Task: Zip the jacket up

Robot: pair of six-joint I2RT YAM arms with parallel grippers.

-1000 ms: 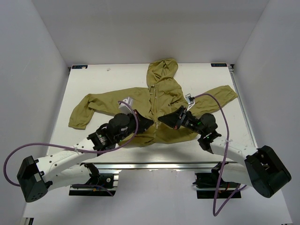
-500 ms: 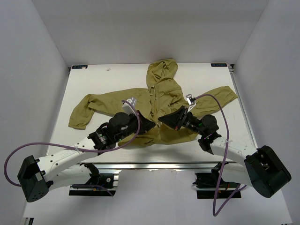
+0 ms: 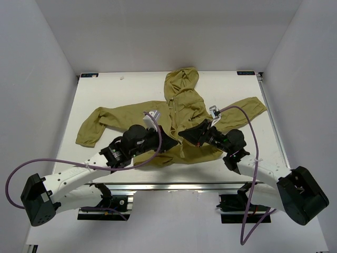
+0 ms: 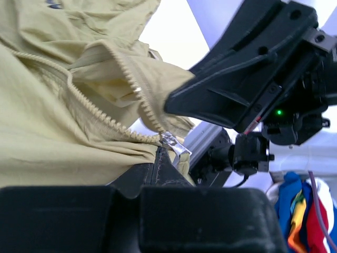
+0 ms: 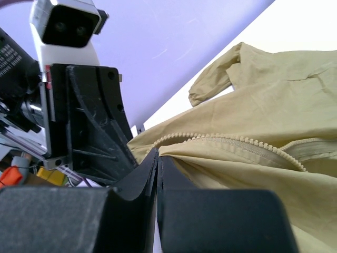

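Observation:
The olive jacket (image 3: 184,100) lies spread on the white table (image 3: 121,87), hood at the far side and sleeves out to both sides. My left gripper (image 3: 172,142) is at its lower front. In the left wrist view the left gripper (image 4: 160,157) is shut on the silver zipper pull (image 4: 175,144), where the two rows of light zipper teeth (image 4: 100,117) meet. My right gripper (image 3: 183,135) faces it a short way off. In the right wrist view the right gripper (image 5: 158,157) is shut on the jacket's front edge (image 5: 210,153), just below the zipper teeth (image 5: 237,140).
Both grippers meet tip to tip over the jacket's front, well above the table. A purple cable (image 3: 247,129) arcs over the right arm. White walls stand along the left, right and far sides of the table.
My left arm has shifted a little right and toward the near side with the zipper pull, and the fabric below it has bunched. The right arm has barely moved.

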